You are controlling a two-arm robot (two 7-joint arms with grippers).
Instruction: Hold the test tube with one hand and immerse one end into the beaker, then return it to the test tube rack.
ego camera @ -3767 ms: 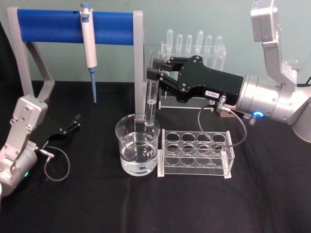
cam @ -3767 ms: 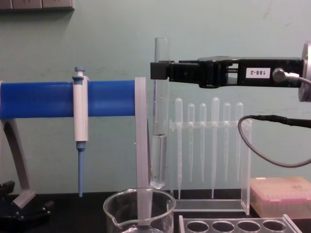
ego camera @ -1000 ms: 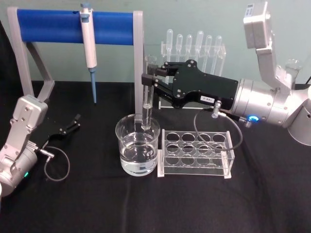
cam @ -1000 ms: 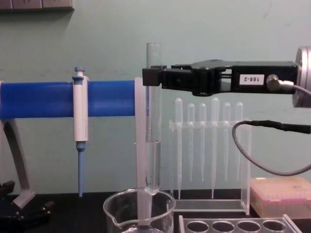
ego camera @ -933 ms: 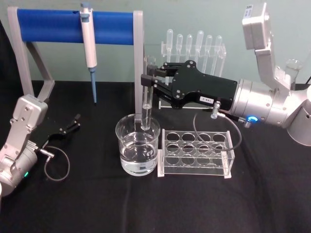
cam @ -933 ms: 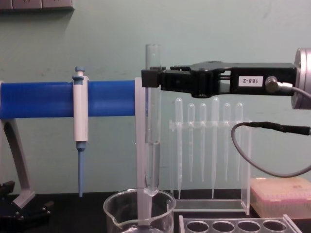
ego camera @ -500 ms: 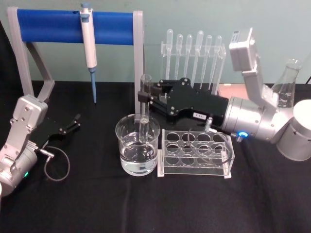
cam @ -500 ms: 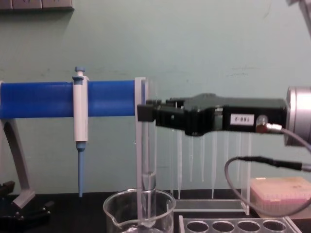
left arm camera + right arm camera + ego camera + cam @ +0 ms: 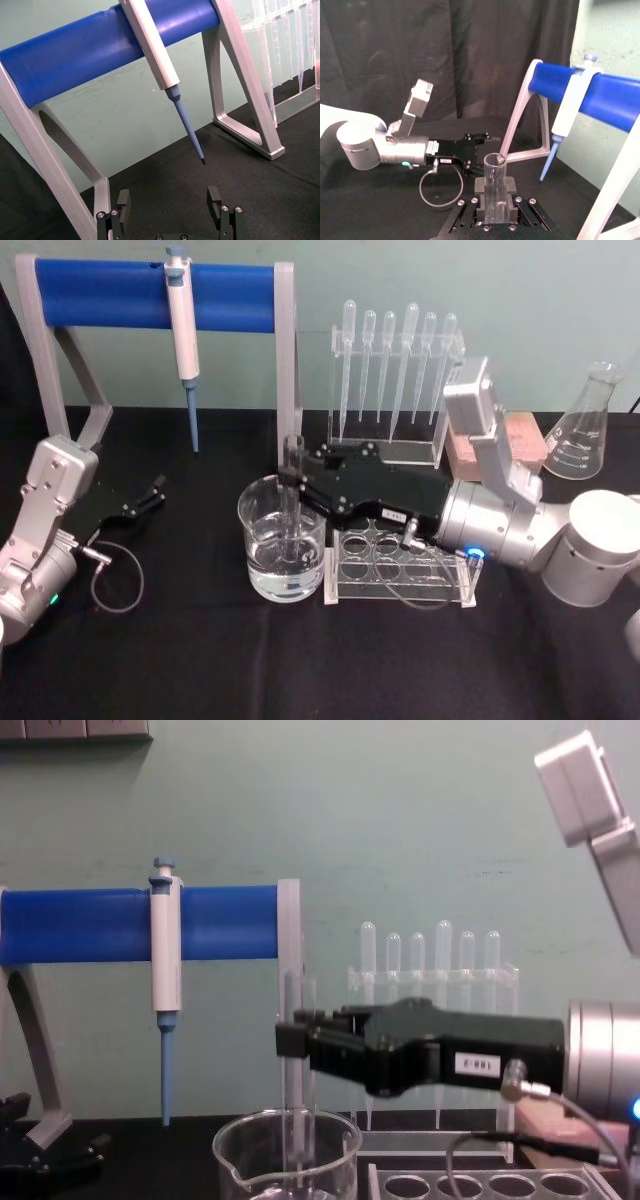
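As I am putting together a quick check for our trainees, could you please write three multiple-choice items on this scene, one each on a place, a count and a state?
1. Where is the lower end of the long clear glass test tube relative to the wide clear glass beaker?
A. Inside it
B. High above it
C. Lying beside it

2. How many thin translucent plastic pipettes stand at the back?
A. Three
B. Six
C. Ten

3. The black two-fingered right hand is:
A. wide open
B. shut on the test tube
C. shut on a pipette

Answers:
1 A, the tube stands upright within the beaker's rim.
2 B, six bulb tops line up in a row.
3 B, it clamps the tube below its mouth.
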